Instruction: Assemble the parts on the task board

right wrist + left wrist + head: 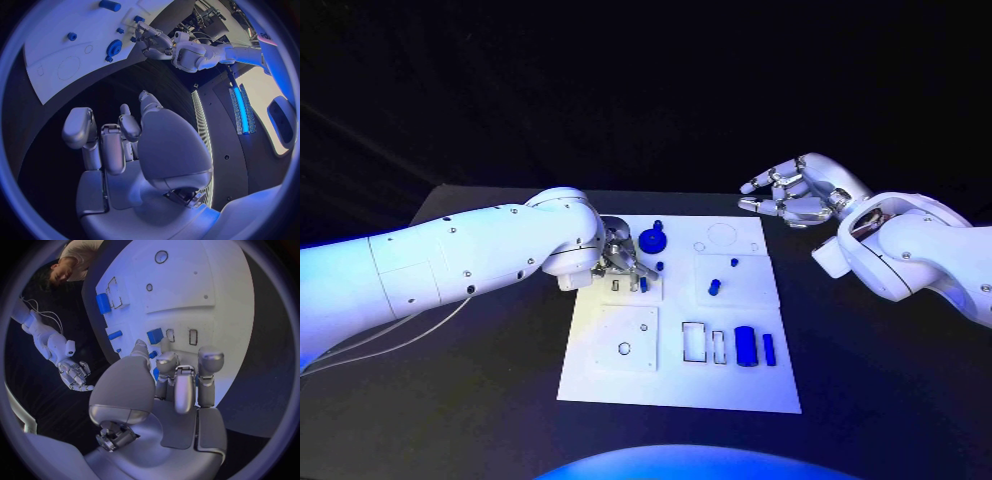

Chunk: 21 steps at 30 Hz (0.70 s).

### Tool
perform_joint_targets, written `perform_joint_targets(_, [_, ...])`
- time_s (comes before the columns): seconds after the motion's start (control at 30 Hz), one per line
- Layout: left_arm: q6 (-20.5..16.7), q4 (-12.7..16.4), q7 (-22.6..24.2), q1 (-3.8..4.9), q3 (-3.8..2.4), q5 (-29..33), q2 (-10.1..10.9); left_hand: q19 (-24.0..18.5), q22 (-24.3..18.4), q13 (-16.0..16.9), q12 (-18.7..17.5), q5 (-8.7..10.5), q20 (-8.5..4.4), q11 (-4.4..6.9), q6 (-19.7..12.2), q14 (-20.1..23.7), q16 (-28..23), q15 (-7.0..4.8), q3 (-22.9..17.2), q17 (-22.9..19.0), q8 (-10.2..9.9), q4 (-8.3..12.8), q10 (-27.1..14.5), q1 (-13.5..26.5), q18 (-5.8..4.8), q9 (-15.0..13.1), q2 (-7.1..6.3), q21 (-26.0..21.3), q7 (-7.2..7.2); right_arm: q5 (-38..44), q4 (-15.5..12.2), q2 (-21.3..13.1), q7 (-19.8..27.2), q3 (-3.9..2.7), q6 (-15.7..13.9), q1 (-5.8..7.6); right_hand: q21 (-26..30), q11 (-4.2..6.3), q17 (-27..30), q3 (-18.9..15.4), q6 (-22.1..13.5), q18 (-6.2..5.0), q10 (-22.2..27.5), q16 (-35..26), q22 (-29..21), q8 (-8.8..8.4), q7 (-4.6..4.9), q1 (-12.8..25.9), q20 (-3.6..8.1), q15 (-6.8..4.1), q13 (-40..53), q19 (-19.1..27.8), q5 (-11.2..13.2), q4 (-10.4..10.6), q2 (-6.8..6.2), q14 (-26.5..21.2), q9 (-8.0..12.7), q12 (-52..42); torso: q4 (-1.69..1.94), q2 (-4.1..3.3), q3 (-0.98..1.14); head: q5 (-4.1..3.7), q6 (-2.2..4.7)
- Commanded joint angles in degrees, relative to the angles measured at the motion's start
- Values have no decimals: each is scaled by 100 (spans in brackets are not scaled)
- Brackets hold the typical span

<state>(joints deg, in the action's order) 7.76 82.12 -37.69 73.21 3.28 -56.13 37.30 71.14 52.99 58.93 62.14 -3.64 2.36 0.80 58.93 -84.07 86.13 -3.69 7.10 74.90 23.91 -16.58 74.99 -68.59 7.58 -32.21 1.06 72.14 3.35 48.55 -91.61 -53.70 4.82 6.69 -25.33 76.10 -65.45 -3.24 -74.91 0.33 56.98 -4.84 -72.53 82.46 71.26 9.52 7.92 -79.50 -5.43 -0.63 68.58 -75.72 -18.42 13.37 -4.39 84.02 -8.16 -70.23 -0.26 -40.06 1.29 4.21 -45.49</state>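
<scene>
Head view: no writing legible on task board (733,385); left hand (620,265) grip unclear, right hand (795,195) spread, empty

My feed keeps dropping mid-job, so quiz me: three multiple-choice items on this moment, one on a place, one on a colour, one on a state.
1. Where is the left robot hand?
A. over the white board's left side
B. off the table
C. beside the right robot hand

2. What colour are the small parts on the board?
A. red
B. blue
C. yellow

3. What is the right robot hand doing?
A. holding a part
B. pressing on the board
C. hanging free beyond the board's far right corner, holding nothing

Answers:
1 A, the head view shows it over the board's left side, by a small part.
2 B, every loose part looks blue against the white.
3 C, its fingers are apart with nothing between them.
</scene>
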Motion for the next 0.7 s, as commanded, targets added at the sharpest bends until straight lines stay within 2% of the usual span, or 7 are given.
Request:
perform_joint_targets(0.03, [139,-4,-11,5,1,34,-20,-28,9,4,2,6,2,-13,-49,-395,-21,-18,40,941,33,7,-40,-65,-59,-24,7,40,-7,41,0,6,1,-3,-2,1,21,11,-210,-35,-20,-100,-14,-32,-5,23,-3,61,19,-37,-3,28,-14,-11,14,278,2,26,6,-3,3,-1,0])
perform_joint_targets(0.4, [196,-29,-18,4,4,34,-56,-44,44,26,16,2,9,-13,-81,-395,-20,-17,-6,943,53,13,-43,-223,-60,-109,61,71,-7,41,-12,14,11,-2,-1,1,34,11,-204,-33,-25,-102,-13,-38,-12,30,-4,59,20,-38,-6,30,-41,-16,21,277,3,28,-2,-5,2,2,-3])
perform_joint_targets(0.7, [238,-76,-11,4,9,32,-78,-50,51,33,20,1,10,-12,-90,-394,-22,-17,-26,941,58,15,-44,-272,-60,-134,77,79,-6,41,-22,11,10,-2,2,1,34,11,-204,-33,-25,-102,-13,-38,-12,30,-4,59,20,-38,-6,30,-41,-16,21,277,3,28,4,-7,1,-8,-12])
